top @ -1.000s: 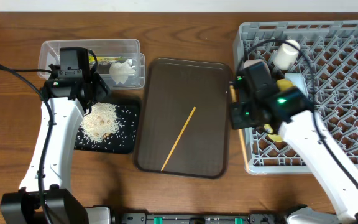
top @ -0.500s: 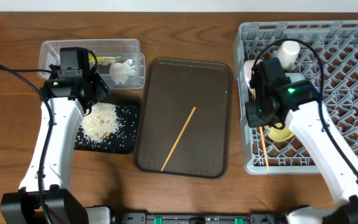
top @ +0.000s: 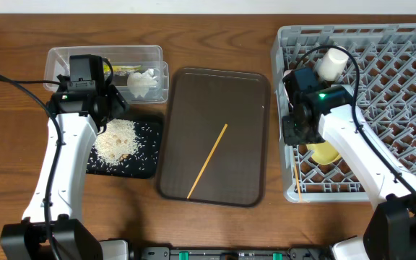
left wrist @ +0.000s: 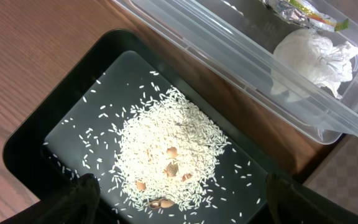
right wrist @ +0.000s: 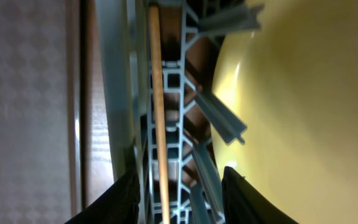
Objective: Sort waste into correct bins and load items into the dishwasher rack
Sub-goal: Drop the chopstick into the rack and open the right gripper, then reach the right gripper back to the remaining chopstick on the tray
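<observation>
My left gripper (top: 105, 108) (left wrist: 180, 186) hangs open and empty over the black tray (top: 147, 148) (left wrist: 61, 115), which holds the rice pile (top: 116, 139) (left wrist: 166, 146). The clear tub (top: 107, 52) (left wrist: 241, 59) holds the tissue (top: 141, 81) (left wrist: 312, 53) and the wrapper (top: 118, 69) (left wrist: 303, 7). My right gripper (top: 295, 134) (right wrist: 180, 182) is open over the grey rack's (top: 396, 72) left edge. One chopstick (top: 297, 175) (right wrist: 158, 112) lies in the rack between the open fingers. The yellow plate (top: 325, 153) (right wrist: 303, 106) stands beside it. The other chopstick (top: 208, 160) lies on the brown tray.
The dark-brown serving tray (top: 193, 97) sits between the bins and the rack. A pale cup (top: 331, 63) stands in the rack behind my right arm. Upright rack pegs (right wrist: 219, 118) stand close by the right fingers.
My right gripper carried a chopstick from the rack's outer edge into the rack and let it go. It now lies along the rack's left side. The left arm has not moved.
</observation>
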You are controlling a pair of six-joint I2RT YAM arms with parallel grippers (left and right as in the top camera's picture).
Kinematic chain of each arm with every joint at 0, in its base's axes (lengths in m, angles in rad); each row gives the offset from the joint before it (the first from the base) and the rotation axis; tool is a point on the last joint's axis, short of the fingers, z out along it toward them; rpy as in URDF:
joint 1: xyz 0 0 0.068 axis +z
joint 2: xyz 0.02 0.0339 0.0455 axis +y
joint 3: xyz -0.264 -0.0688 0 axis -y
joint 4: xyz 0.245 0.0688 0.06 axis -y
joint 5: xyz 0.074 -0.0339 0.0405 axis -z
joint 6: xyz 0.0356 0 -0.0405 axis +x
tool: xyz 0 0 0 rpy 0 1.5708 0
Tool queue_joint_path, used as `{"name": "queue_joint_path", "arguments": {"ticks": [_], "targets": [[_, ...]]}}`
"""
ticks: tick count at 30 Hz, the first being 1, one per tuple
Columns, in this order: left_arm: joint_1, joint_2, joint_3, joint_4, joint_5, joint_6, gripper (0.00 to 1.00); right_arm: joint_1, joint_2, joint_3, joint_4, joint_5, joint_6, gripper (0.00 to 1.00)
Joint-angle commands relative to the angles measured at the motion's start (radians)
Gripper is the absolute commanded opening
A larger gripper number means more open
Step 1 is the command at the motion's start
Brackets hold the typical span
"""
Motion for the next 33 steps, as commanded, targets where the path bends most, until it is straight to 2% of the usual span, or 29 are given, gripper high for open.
{"name": "queue_joint_path", "arguments": {"ticks": [1,5,6,9,13,19,23,33], "targets": [[0.006,0.002,-0.01,-0.003,-0.005,-0.009,0.88,-0.006,-0.045,0.018,0.025,0.016,0.013,0.4],[0.006,0.002,-0.01,-0.003,-0.005,-0.009,0.88,0.008,-0.113,0.046,0.112,-0.014,-0.003,0.38],[0.006,0.002,-0.01,-0.003,-0.005,-0.009,0.88,0.016,-0.127,0.047,0.152,-0.044,-0.02,0.4],[0.006,0.002,-0.01,-0.003,-0.005,-0.009,0.88,0.061,-0.152,0.047,0.289,-0.156,-0.044,0.56],[0.006,0.002,-0.01,-0.003,-0.005,-0.009,0.88,0.146,-0.126,0.045,0.421,-0.251,-0.043,0.56],[0.006,0.002,-0.01,-0.007,-0.005,-0.009,0.88,0.28,0.011,0.045,0.449,-0.251,0.091,0.59],[0.006,0.002,-0.01,-0.007,-0.005,-0.009,0.88,0.354,0.133,0.05,0.448,-0.252,0.115,0.61],[0.006,0.002,-0.01,-0.019,-0.005,-0.009,0.88,0.426,0.357,0.125,0.426,-0.276,0.16,0.59]]}}
